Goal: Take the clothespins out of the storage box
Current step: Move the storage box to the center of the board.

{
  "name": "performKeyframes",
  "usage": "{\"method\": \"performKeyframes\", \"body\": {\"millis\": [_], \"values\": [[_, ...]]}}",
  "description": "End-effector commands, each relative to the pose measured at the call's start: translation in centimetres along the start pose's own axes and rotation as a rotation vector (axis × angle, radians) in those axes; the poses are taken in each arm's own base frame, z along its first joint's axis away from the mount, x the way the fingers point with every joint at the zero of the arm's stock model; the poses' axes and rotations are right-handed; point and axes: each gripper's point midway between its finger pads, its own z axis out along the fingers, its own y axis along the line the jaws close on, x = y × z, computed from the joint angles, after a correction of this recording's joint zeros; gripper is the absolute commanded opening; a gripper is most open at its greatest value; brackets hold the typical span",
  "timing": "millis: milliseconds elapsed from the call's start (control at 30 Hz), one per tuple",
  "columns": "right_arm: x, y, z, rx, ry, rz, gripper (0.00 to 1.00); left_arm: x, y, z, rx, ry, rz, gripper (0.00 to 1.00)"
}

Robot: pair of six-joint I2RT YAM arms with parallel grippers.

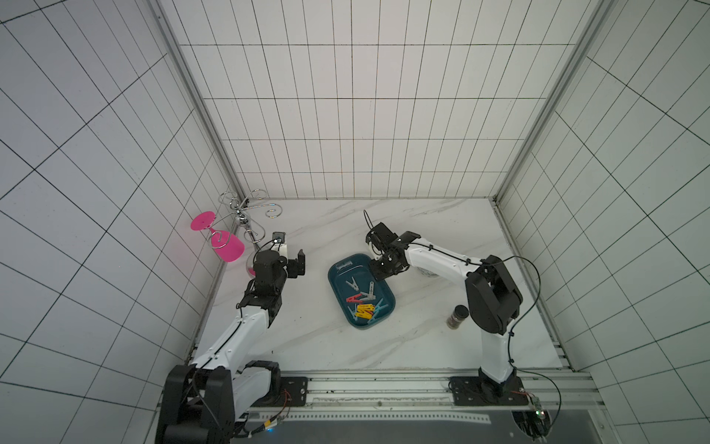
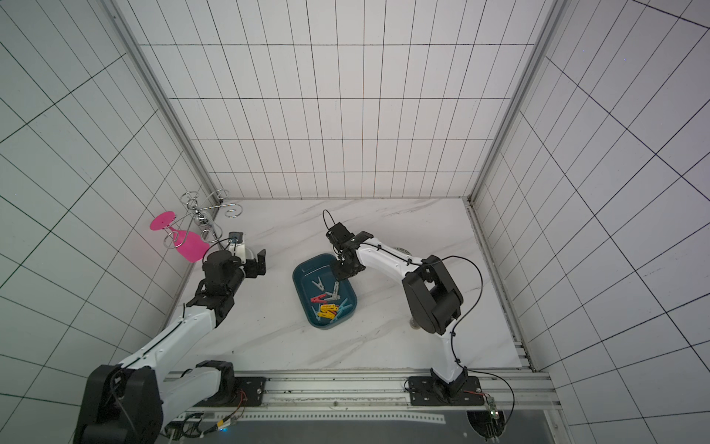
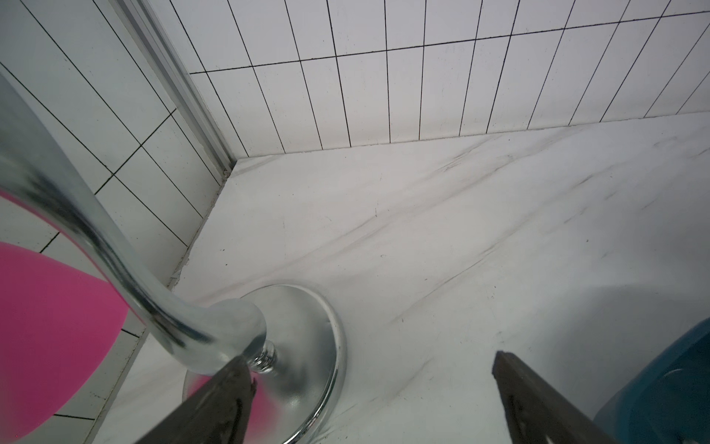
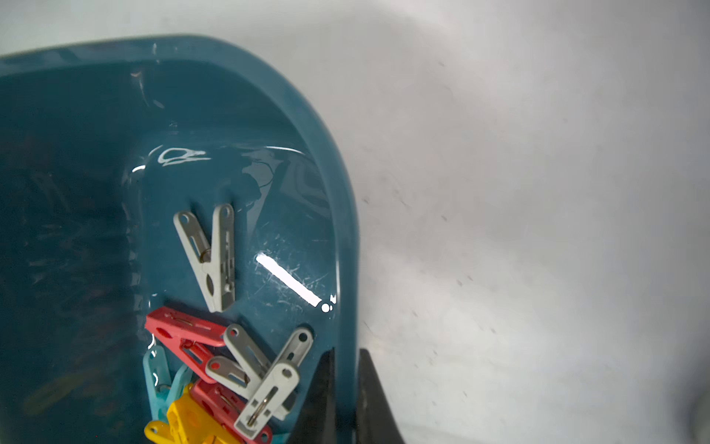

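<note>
The dark teal storage box (image 1: pixel 341 277) (image 2: pixel 303 277) sits mid-table in both top views. Several clothespins (image 1: pixel 363 303) (image 2: pixel 328 303) in grey, red, yellow and light blue lie inside, mostly at its near end. In the right wrist view a grey clothespin (image 4: pixel 209 257) lies apart from the pile (image 4: pixel 238 369). My right gripper (image 1: pixel 378 265) (image 4: pixel 347 351) is shut on the storage box's (image 4: pixel 77 153) right rim, one finger inside the wall and one outside. My left gripper (image 1: pixel 295 264) (image 3: pixel 370 361) hangs open to the box's left, holding nothing.
A chrome glass rack (image 1: pixel 246 215) stands in the back left corner with a pink glass (image 1: pixel 226 246) hanging from it; its round base (image 3: pixel 299 346) is right by my left gripper. A dark jar (image 1: pixel 457 317) stands beside the right arm. A round bowl (image 2: pixel 401 250) peeks from behind that arm.
</note>
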Motion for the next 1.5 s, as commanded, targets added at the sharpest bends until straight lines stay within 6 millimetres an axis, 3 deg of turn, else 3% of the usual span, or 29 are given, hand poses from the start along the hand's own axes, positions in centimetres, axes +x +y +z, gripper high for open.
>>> {"method": "performKeyframes", "body": {"millis": [0, 300, 567, 867, 1100, 1300, 1467], "values": [[2.5, -2.9, -1.2, 0.068, 0.026, 0.096, 0.11, 0.5, -0.2, -0.3, 0.001, 0.008, 0.001, 0.98], [10.3, -5.7, -2.5, 0.149, 0.123, 0.203, 0.11, 0.7, -1.4, 0.0, 0.037, 0.018, 0.025, 0.98], [14.7, -6.7, -3.0, 0.171, 0.154, 0.263, 0.11, 1.0, -3.1, 0.0, 0.081, 0.024, 0.054, 0.98], [14.2, -6.8, -3.5, 0.156, 0.125, 0.299, 0.24, 1.6, -5.4, -0.6, 0.163, 0.046, 0.100, 0.98], [12.7, -6.0, -7.7, 0.130, 0.084, 0.311, 0.36, 1.4, -7.0, -1.6, 0.250, 0.051, 0.123, 0.98], [13.0, -4.3, -8.3, 0.074, 0.104, 0.277, 0.39, 2.0, -10.5, -3.0, 0.436, 0.051, 0.192, 0.99], [11.6, -1.9, -8.1, -0.020, 0.089, 0.142, 0.42, 1.9, -14.1, -4.8, 0.606, 0.046, 0.272, 0.99]]}}
